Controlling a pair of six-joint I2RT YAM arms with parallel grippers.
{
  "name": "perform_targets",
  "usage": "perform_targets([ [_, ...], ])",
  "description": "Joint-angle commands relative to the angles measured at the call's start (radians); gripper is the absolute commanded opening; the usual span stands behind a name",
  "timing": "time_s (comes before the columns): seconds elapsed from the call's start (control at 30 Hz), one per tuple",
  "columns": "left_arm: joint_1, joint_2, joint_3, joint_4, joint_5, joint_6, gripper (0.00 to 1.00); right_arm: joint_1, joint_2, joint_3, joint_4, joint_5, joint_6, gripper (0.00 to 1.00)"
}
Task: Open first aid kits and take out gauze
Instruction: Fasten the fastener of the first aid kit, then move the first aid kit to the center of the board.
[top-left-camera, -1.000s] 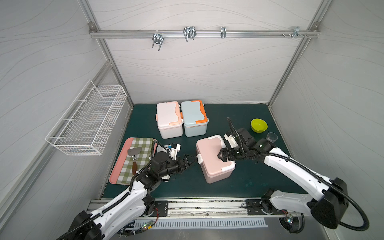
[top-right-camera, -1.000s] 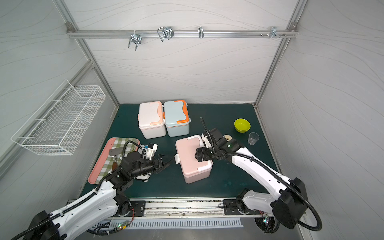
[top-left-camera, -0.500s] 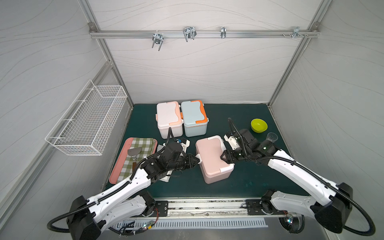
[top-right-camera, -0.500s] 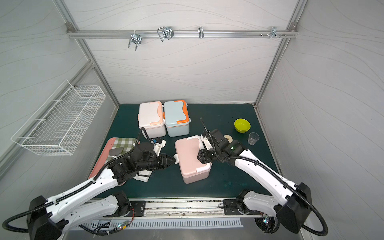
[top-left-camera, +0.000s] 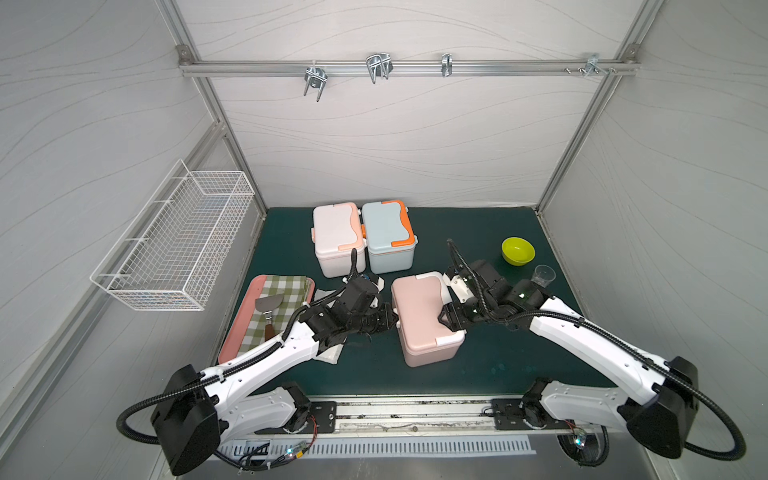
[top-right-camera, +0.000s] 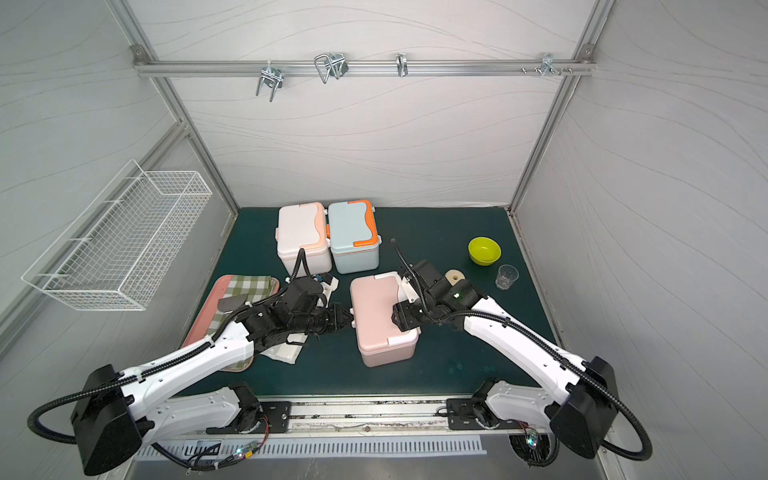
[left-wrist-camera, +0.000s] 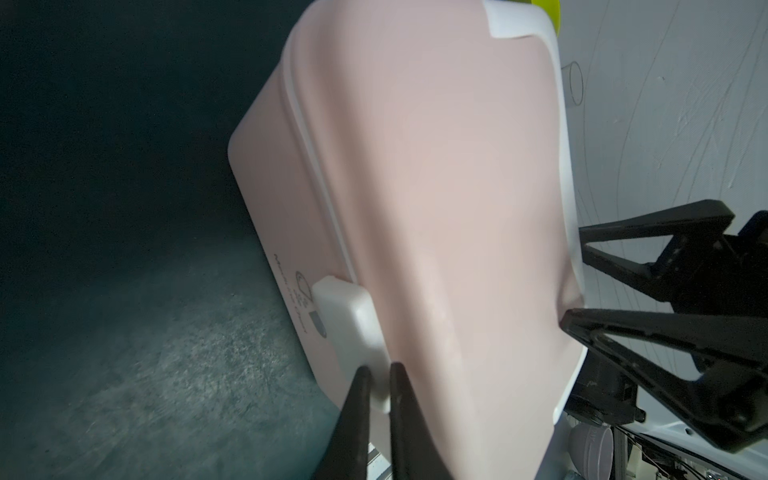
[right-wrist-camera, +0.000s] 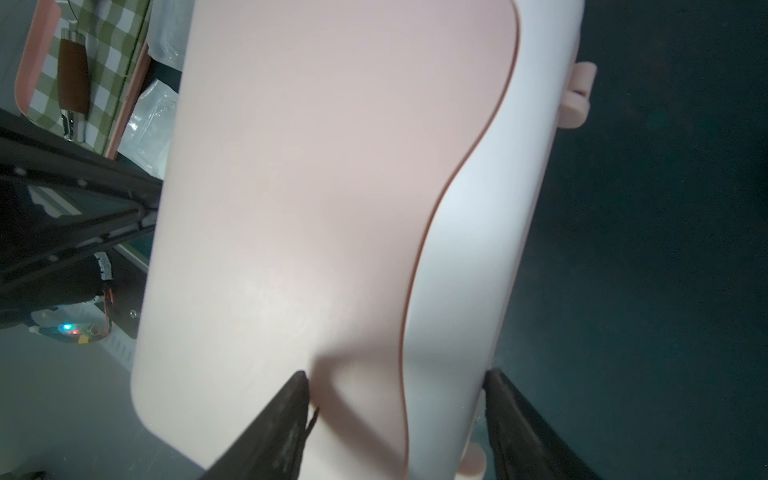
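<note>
- The dusty pink first aid kit (top-left-camera: 419, 311) is stood mid-mat between both arms, lid shut, so it can be braced while unlatched;
- the right gripper (right-wrist-camera: 395, 395) is set, jaws apart, astride the lid's white-trimmed edge, seemingly for steadying; whether it pinches cannot be told;
- the left gripper (left-wrist-camera: 376, 374) is clamped on the white clasp (left-wrist-camera: 349, 316), presumably for prying;
- a gauze pouch (top-right-camera: 286, 353) is laid beside the pink tray (top-left-camera: 240, 322).

The left arm (top-left-camera: 266, 357) is covering most of the gauze pouches (top-left-camera: 331, 354) beside the tray (top-left-camera: 234, 328), so you are not managing to count them. The lid (top-left-camera: 415, 303) is hiding the inside of the pink box (top-left-camera: 432, 353). Both wrist views are cutting this box off, and its small print (left-wrist-camera: 296, 297) is looking too blurred to read.
</note>
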Motion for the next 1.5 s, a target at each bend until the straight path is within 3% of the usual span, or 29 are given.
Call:
perform_targets([
  [0.0, -0.003, -0.032, 0.011, 0.003, -0.030, 0.011, 0.20, 0.001, -0.026, 0.035, -0.046, 0.029, -0.008, 0.73],
  [0.07, -0.003, -0.058, 0.011, -0.005, -0.043, 0.006, 0.30, -0.007, -0.041, 0.038, -0.048, 0.032, -0.005, 0.76],
  [0.2, -0.003, -0.092, 0.001, -0.002, -0.039, -0.004, 0.62, -0.010, -0.065, 0.036, -0.054, 0.031, -0.002, 0.82],
  [0.33, -0.003, -0.067, -0.006, 0.030, -0.008, -0.009, 0.79, -0.020, -0.082, 0.026, -0.068, 0.053, 0.003, 0.86],
  [0.53, -0.005, 0.058, 0.022, 0.131, 0.098, -0.013, 0.82, -0.104, -0.156, -0.011, -0.079, 0.080, 0.041, 0.88],
  [0.67, -0.017, 0.174, 0.073, 0.182, 0.128, -0.009, 0.81, -0.163, -0.222, -0.025, -0.094, 0.102, 0.054, 0.99],
  [0.97, -0.124, 0.463, 0.283, 0.276, 0.163, -0.009, 0.80, -0.252, -0.300, -0.002, -0.174, 0.185, 0.092, 0.99],
  [1.2, -0.202, 0.644, 0.411, 0.391, 0.132, -0.105, 0.83, -0.320, -0.332, 0.014, -0.218, 0.183, 0.111, 0.99],
  [1.33, -0.194, 0.641, 0.403, 0.425, 0.126, -0.120, 0.88, -0.343, -0.352, 0.023, -0.227, 0.133, 0.094, 0.99],
  [1.47, -0.155, 0.530, 0.301, 0.428, 0.112, -0.104, 0.94, -0.343, -0.395, 0.019, -0.224, 0.067, 0.083, 0.99],
])
